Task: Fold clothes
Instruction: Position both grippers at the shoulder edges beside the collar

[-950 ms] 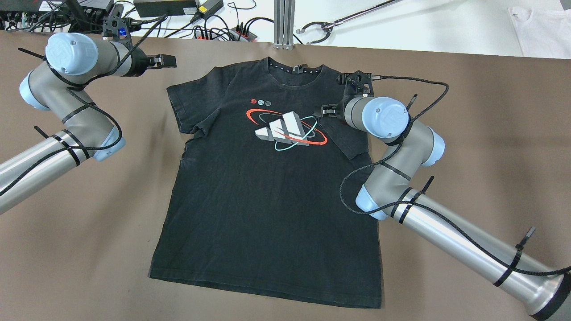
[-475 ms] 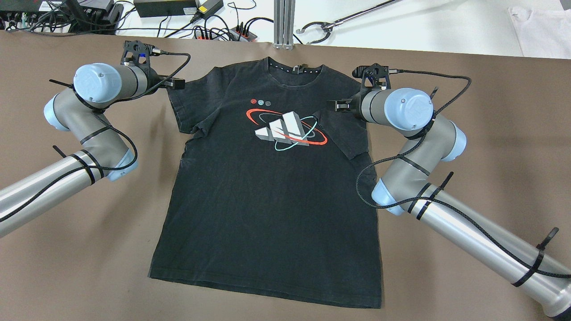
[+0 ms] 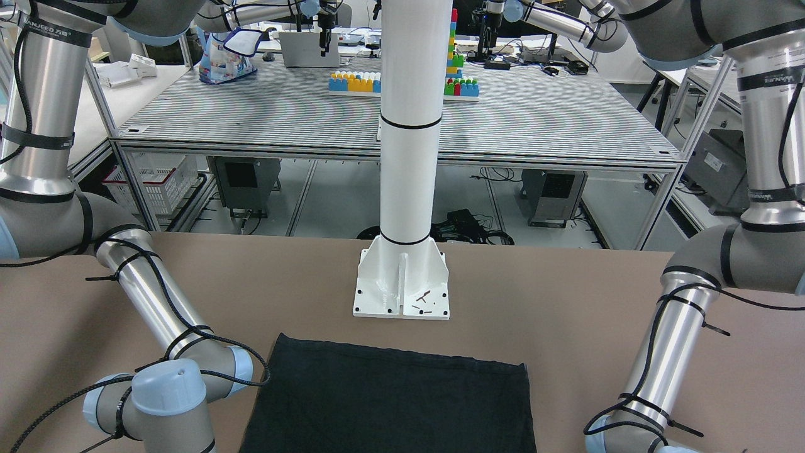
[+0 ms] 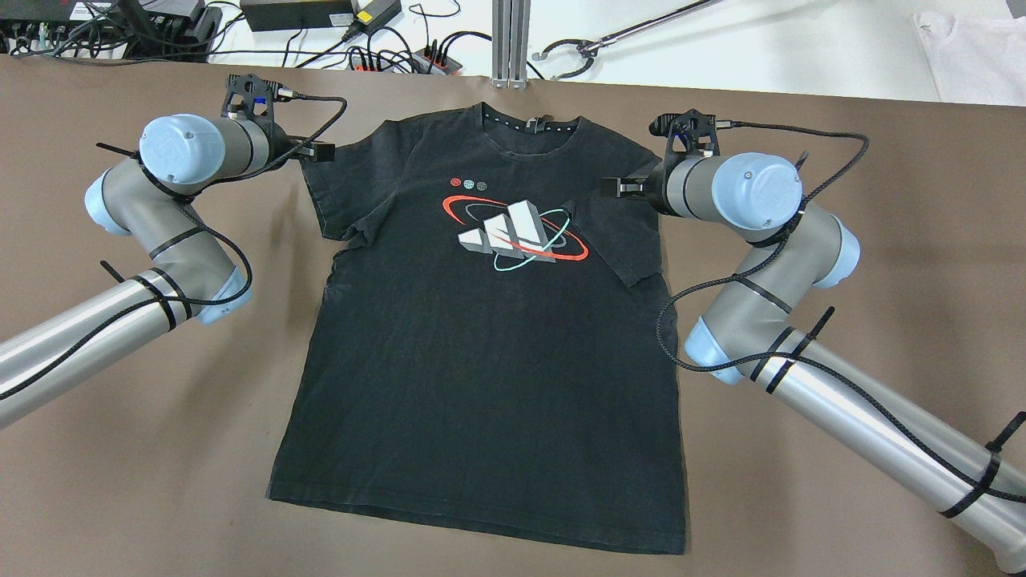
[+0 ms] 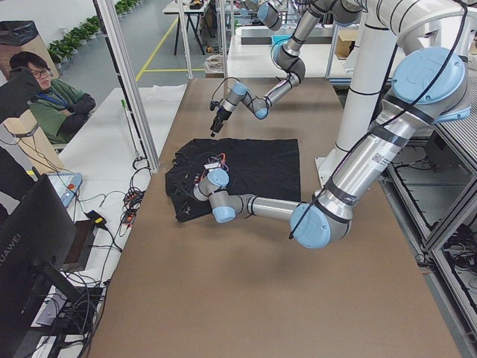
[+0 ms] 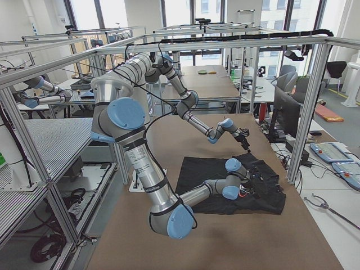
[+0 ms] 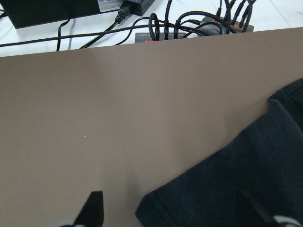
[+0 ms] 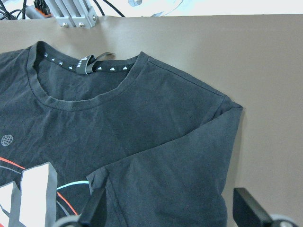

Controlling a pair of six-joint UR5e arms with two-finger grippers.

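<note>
The clothes are one black T-shirt with a red, white and teal chest print, lying flat with its front up and collar toward the far edge. It also shows in the front-facing view. Its right sleeve lies folded in over the chest. My left gripper hovers at the outer edge of the left sleeve, its fingers wide apart and empty. Above the right shoulder, my right gripper is open and holds nothing.
Cables and power strips run along the far table edge beside an aluminium post and a grabber tool. The white pillar's base stands by the shirt's hem. A person sits beyond the table's far side.
The left arm lowered its gripper a little at the left sleeve's edge. The right gripper drew back from beside the print toward the right shoulder.
</note>
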